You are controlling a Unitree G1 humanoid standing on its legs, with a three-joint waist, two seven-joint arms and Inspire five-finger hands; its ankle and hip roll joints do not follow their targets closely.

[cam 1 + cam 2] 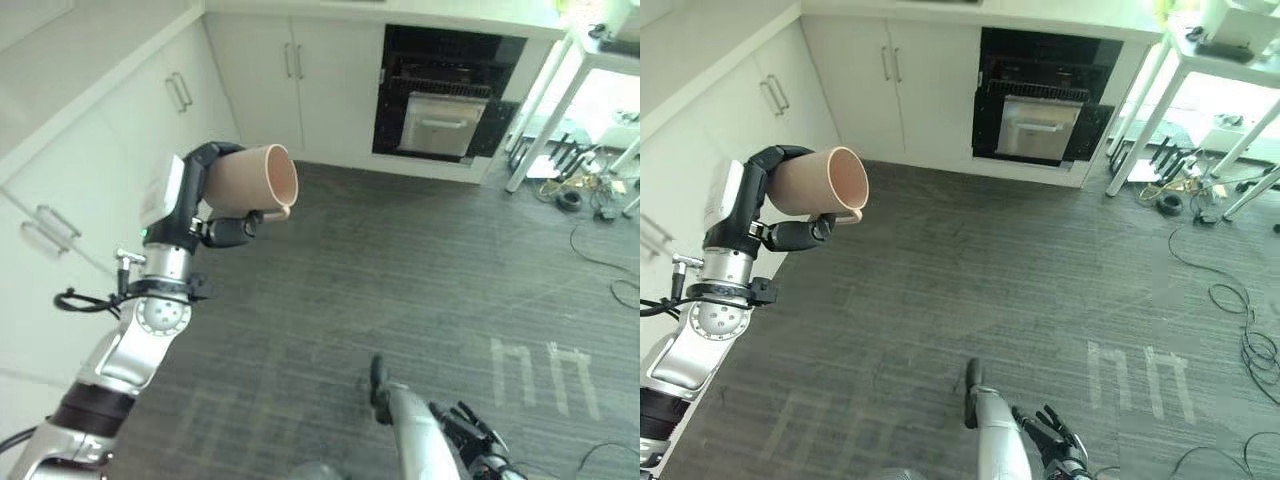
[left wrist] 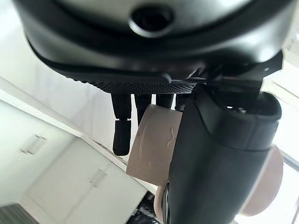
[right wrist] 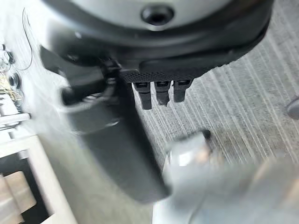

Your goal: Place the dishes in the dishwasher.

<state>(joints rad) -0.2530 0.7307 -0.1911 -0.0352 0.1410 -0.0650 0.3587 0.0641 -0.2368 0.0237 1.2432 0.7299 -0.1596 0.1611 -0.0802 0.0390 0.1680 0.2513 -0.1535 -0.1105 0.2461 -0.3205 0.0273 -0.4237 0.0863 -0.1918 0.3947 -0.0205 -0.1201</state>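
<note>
A beige-pink cup (image 1: 250, 178) lies on its side in the air, mouth turned toward the right, with my left hand (image 1: 195, 205) shut on it at chest height beside the left cabinets. The left wrist view has the cup (image 2: 154, 144) wedged between the fingers (image 2: 120, 128) and the thumb. Across the floor, set into the back cabinets, the dishwasher (image 1: 440, 120) stands dark and open, a pale rack visible inside. My right hand (image 1: 1052, 440) hangs low near the floor with its fingers relaxed and nothing in it.
White cabinets (image 1: 110, 130) line the left wall and the back. A white table's legs (image 1: 530, 120) stand to the right of the dishwasher, with tangled cables (image 1: 585, 190) under them. White tape marks (image 1: 545, 375) lie on the grey floor.
</note>
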